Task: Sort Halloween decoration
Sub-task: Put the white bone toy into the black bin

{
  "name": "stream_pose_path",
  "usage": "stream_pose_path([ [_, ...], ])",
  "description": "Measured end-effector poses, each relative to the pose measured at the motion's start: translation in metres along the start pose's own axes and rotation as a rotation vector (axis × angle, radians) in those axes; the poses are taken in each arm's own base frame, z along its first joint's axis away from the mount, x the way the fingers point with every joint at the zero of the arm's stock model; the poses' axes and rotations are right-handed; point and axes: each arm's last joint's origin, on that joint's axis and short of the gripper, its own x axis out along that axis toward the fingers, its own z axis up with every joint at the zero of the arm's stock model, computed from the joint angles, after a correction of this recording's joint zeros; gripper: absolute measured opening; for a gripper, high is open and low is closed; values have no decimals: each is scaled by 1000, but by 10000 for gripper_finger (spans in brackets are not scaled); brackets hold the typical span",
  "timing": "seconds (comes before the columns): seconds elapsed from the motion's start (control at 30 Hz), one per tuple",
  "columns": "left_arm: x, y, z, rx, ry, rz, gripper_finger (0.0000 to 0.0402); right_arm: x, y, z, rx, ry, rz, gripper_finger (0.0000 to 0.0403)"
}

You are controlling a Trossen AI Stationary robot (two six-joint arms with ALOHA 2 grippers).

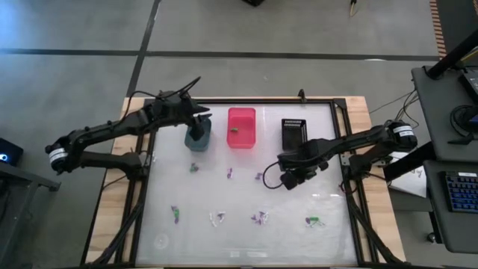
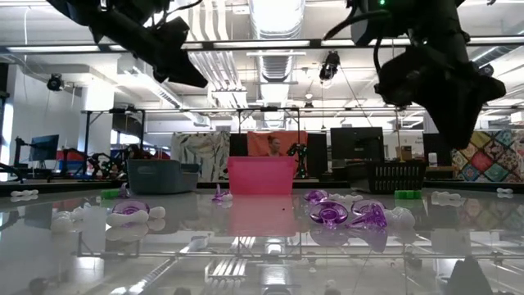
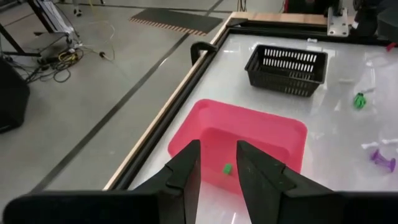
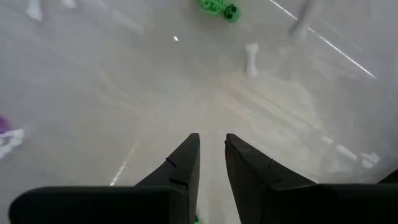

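Got the left gripper (image 3: pixel 217 146) hanging right over the blue-grey rectangular plastic bin (image 1: pixel 198 139), which sits just beside the pink rectangular plastic bin (image 1: pixel 241 127). Fingers parted a little with nothing between them, so it reads as released. Probably parked there because that bin is one of the drop spots. No way to see into the blue-grey one from here.

Then the right gripper (image 1: pixel 287 179), hovering over the glossy see-through table top (image 1: pixel 239 246), out on the open side of the pink bin and nearer the black slotted plastic basket (image 1: pixel 293 133), the pink bin's other neighbour. Honestly can't tell whether it's grasping anything. Looks lined up over the loose pieces for a pick or a carry, just a guess.

Sorting so far: one small green plastic trinket (image 3: pixel 227 168) lying inside the pink bin, all smooth walls and rounded corners. Compare the basket with its open ribbed sides, where small bits might snag.

Rest of the tiny plastic Halloween trinkets (image 1: pixel 259 218) scattered across the table, well apart from the pink bin: translucent purple ones with ring-like shapes, white bone-ish ones, a green one. Small, hard and shiny, on a slick reflective surface, so likely to skid if nudged.
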Motion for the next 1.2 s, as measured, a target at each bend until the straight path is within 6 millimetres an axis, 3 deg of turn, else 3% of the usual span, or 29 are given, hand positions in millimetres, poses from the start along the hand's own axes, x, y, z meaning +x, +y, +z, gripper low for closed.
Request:
stream_pose_path([
  [0.27, 6, 0, -1, 4, 0, 0, 86, 12, 17, -37, -99, 153, 23, 68],
  [0.67, 6, 0, 2, 11, -24, 3, 86, 30, 23, -147, -630, 180, -37, 68],
  [0.77, 6, 0, 2, 11, -23, 3, 86, 34, 19, -169, -674, 136, -46, 68],
  [0.97, 6, 0, 1, 10, -23, 3, 86, 37, 12, -191, -669, 46, -66, 68],
  [1.2, 6, 0, 1, 8, -23, 3, 86, 43, 6, -193, -699, -110, -99, 71],
])
